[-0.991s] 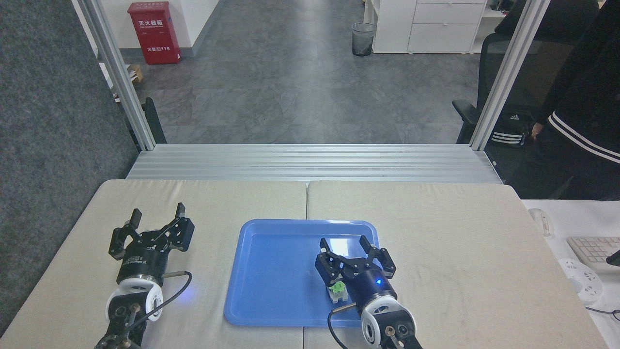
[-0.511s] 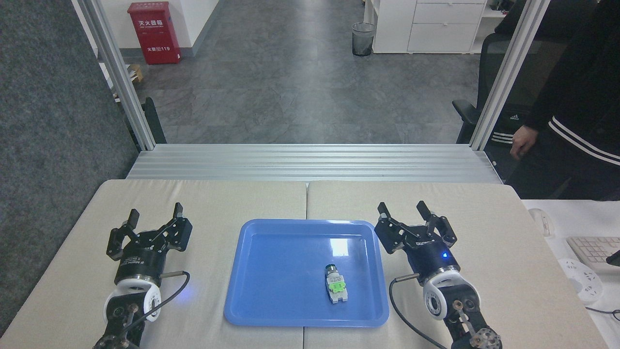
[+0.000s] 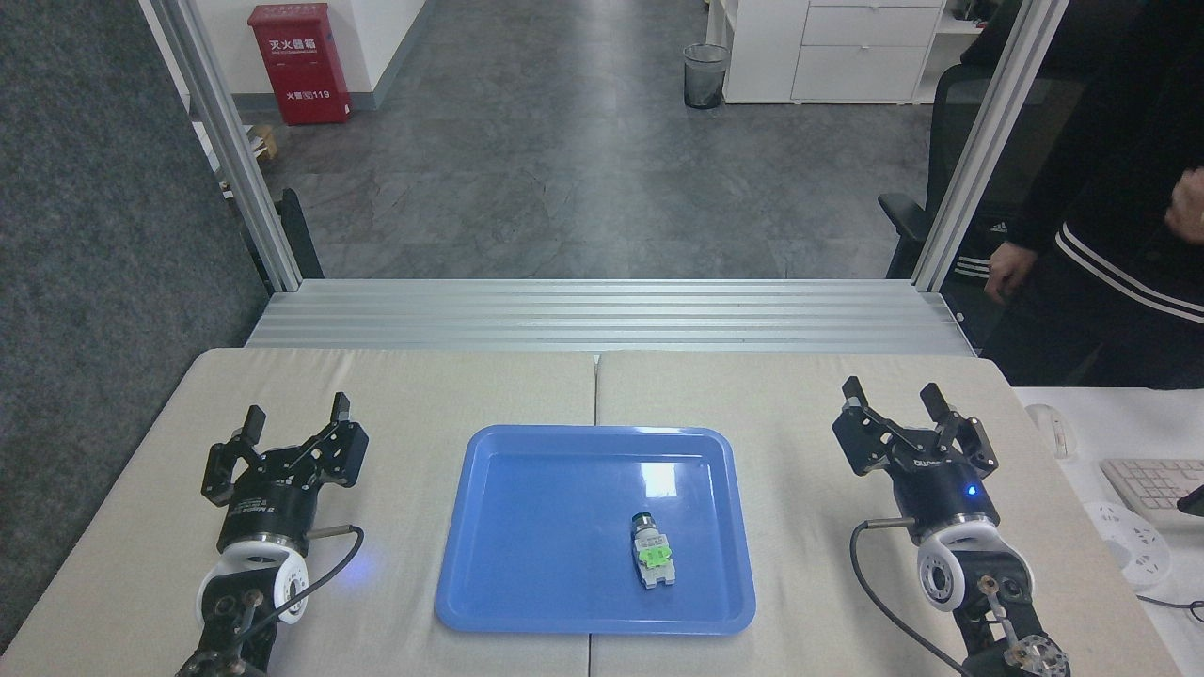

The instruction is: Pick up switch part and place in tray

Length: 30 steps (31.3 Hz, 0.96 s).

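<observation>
1. The switch part [image 3: 652,552] lies flat inside the tray [image 3: 527,527], in its right half, nearer the front rim than the back one.
2. Its dark round silver-rimmed cap end points away from me, the bright green middle piece faces up, and the white block end points toward me.
3. Nothing touches the switch part; both of my claws are well apart from it.
4. The tray is glossy blue with rounded corners and sits at the middle of the worktop [image 3: 800,395], straddling the seam between the 2 beige pads.
5. My right claw [image 3: 894,400] is released, its 2 fingers spread and holding nothing. It hangs over the right pad, clear of the tray's right rim.
6. My left claw [image 3: 296,416] is also released and empty, fingers spread, over the left pad and apart from the tray's left rim.
7. A blue light glows on my right wrist, and a blue glow shows on the pad beside my left wrist.
8. Beyond the worktop, a person in a dark jacket [image 3: 1110,235] with white stripes stands at the far right, and a red cabinet [image 3: 299,62] stands on the floor at the far left.
</observation>
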{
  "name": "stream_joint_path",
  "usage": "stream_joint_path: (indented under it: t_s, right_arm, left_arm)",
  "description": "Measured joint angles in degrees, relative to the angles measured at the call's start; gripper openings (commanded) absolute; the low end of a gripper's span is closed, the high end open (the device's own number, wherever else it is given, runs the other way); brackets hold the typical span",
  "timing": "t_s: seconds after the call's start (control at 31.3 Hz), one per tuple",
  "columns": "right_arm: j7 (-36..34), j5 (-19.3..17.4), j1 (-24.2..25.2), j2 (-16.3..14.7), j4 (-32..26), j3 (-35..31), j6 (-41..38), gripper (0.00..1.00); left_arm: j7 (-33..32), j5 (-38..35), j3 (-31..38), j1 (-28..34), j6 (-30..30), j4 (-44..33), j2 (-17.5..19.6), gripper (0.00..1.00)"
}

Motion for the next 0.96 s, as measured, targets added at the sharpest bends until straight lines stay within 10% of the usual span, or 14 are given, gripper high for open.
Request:
stream_joint_path:
  t_s: [0.96]
  right_arm:
    - [0.04, -0.22, 0.12, -2.81, 0.99, -4.59, 0.01, 0.97]
  left_arm:
    - [0.0, 1.42, 0.24, -0.02, -0.09, 0.01, 0.02, 1.0]
